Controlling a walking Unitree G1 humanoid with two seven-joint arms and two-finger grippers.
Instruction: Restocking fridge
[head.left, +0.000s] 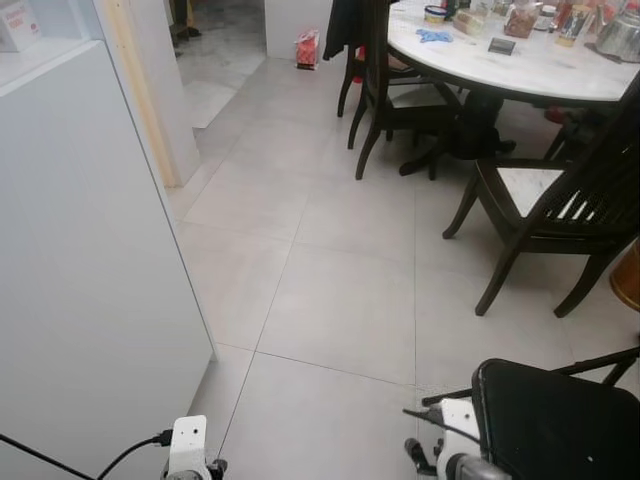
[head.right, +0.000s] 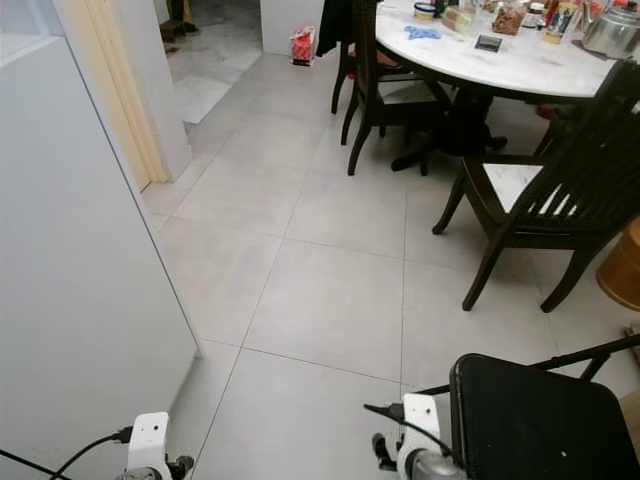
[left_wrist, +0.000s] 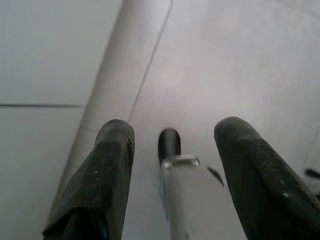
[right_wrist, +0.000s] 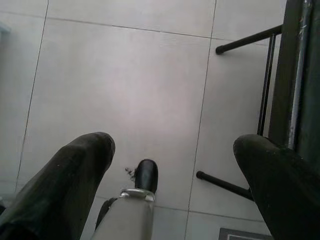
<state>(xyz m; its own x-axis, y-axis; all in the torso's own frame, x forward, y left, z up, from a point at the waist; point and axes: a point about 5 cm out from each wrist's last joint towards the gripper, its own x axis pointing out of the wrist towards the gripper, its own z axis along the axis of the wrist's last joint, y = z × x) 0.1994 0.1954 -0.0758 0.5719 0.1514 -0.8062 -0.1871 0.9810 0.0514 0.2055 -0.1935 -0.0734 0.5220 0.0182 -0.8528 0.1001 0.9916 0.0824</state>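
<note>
The left tool (left_wrist: 172, 165) and right tool (right_wrist: 172, 172) hang low over the grey floor (head.left: 340, 300), fingers apart, holding nothing. A white cabinet (head.left: 80, 300) fills the left side.

cabinet (head.left: 90, 300): tall white cabinet body, plain flat side panel facing the camera
pose: upright, standing on the tiled floor (head.left: 330, 300)
place: at the robot's left, beside a doorway
state: door not seen; contents cannot be told
</note>
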